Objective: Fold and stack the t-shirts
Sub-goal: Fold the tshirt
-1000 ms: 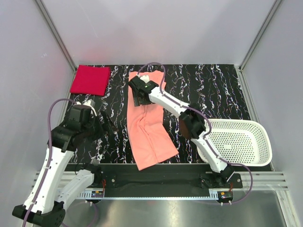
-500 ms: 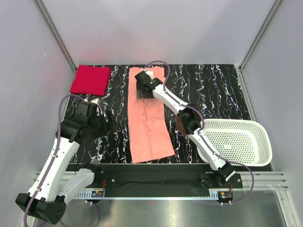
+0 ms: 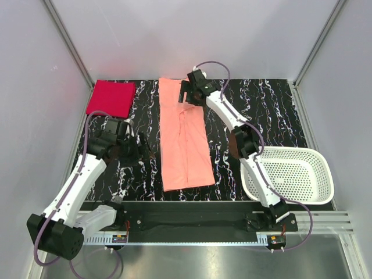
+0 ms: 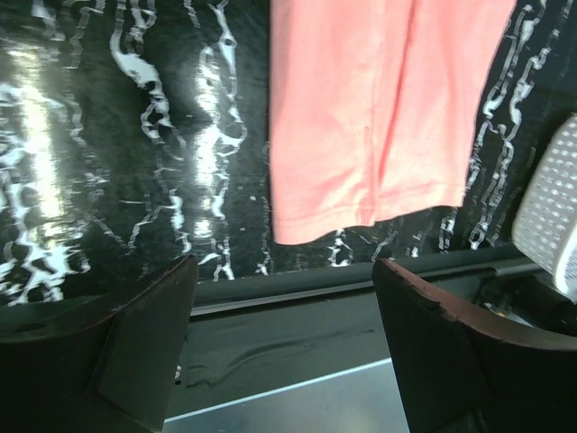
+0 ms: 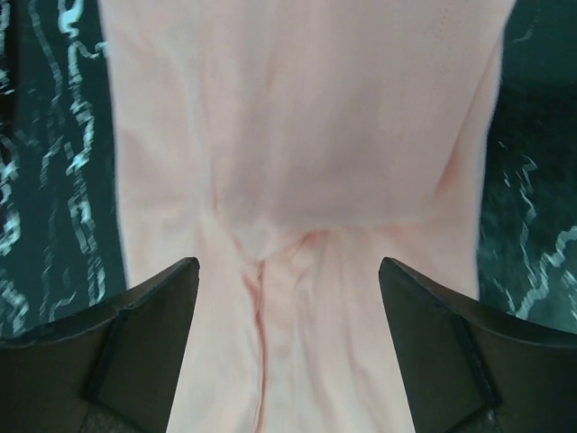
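The salmon-pink t-shirt (image 3: 185,142) lies flat as a long narrow strip running from the back of the black marbled table to its front edge. The crimson red t-shirt (image 3: 110,97) sits as a neat folded rectangle at the back left corner. My right gripper (image 3: 187,94) hovers open over the pink shirt's far end; its wrist view shows pink cloth (image 5: 306,135) below the spread fingers, nothing between them (image 5: 288,343). My left gripper (image 3: 142,152) is open, left of the shirt's near half. Its wrist view shows the hem (image 4: 379,117) ahead of empty jaws (image 4: 284,343).
A white perforated basket (image 3: 290,174) stands at the front right, its rim just visible in the left wrist view (image 4: 550,198). Grey walls close in the table on three sides. A black rail runs along the near edge (image 3: 186,209).
The right gripper moved right and toward the back at the shirt's far end. The pink shirt went from slanted to straight. The left arm came down a little, nearer the shirt.
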You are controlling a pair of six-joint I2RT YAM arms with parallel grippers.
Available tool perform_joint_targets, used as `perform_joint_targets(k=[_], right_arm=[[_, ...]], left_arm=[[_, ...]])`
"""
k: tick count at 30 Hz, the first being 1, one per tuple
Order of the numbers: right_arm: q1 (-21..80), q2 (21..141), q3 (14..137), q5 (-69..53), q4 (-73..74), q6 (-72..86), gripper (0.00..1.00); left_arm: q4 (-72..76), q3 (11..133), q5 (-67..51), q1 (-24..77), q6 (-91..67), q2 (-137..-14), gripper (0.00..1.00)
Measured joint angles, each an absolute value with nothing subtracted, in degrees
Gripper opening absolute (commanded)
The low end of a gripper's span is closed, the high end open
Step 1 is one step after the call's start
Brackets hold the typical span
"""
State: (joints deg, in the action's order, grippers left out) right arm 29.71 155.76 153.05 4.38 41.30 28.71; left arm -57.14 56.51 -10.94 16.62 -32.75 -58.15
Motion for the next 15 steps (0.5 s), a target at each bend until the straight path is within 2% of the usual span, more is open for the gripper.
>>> perform_joint_targets(k=[4,6,12,15], right_arm=[[29.65,144.79,146.26,3.33,46.81,27.33,0.89],[29.61,135.61,138.58,3.33,48.88,26.17,0.88],[29.58,104.01,102.67,0.54,46.57,24.71,0.83],[29.56,94.35,88.77,-2.57,44.99,24.77,0.79]], left_arm=[[-53.65,53.67,-14.39,17.06,-35.00,-59.40,0.80],[-52.29,50.98,-15.38,18.20,-36.86,-59.35,0.78],[-48.07,43.92,-17.69,20.78,-41.98,-59.29,0.74],[-45.98,40.34,-18.33,20.84,-44.38,-59.29,0.73]])
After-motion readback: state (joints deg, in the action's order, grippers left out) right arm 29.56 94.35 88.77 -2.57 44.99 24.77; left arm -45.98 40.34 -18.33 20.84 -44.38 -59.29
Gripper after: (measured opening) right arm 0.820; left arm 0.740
